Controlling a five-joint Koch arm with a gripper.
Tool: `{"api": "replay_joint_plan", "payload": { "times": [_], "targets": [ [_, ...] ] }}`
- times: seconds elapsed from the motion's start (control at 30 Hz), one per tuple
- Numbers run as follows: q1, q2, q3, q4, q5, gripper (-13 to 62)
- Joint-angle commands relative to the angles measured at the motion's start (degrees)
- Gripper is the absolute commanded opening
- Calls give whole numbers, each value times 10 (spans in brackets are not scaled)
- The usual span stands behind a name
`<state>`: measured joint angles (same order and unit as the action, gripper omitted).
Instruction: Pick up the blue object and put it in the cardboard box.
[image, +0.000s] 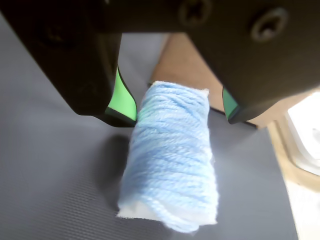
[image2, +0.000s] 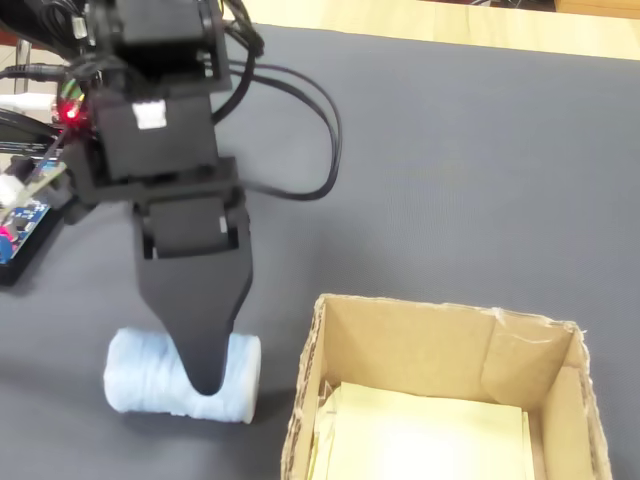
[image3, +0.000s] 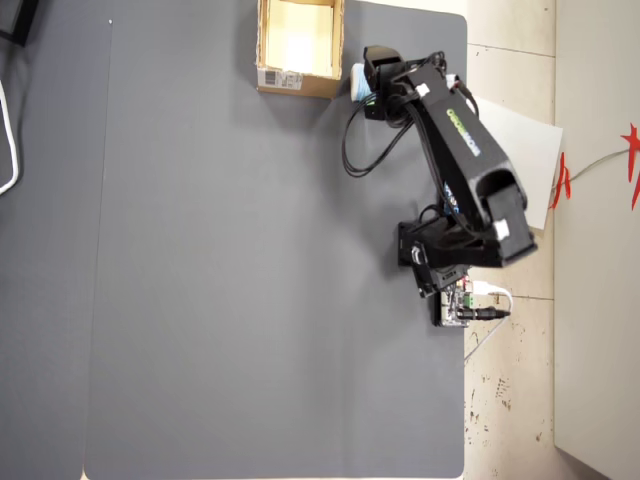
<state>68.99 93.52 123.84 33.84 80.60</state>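
Fingers (image: 177, 114) spread wide, straddling the blue object (image: 172, 157) – no contact visible. Object lies on the mat (image: 50, 190) beside the box (image2: 440, 345), near the mat's far edge.

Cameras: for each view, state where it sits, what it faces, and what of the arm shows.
Wrist view: rides behind the gripper, looking down at the blue object between both jaws.
Fixed view: high, looking steeply down on the cardboard box and the arm.
Overhead view: straight down on the gray mat; whole arm shows.
All three share the blue object.
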Motion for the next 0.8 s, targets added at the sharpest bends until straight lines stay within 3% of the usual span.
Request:
{"api": "replay_joint_plan", "payload": {
  "times": [0.0,0.17,0.43,0.77],
  "targets": [
    [15,-4,0,-53,22,333],
    [24,-29,29,-101,59,324],
    [31,-20,83,-243,83,138],
    [10,71,120,-278,85,138]
  ]
}}
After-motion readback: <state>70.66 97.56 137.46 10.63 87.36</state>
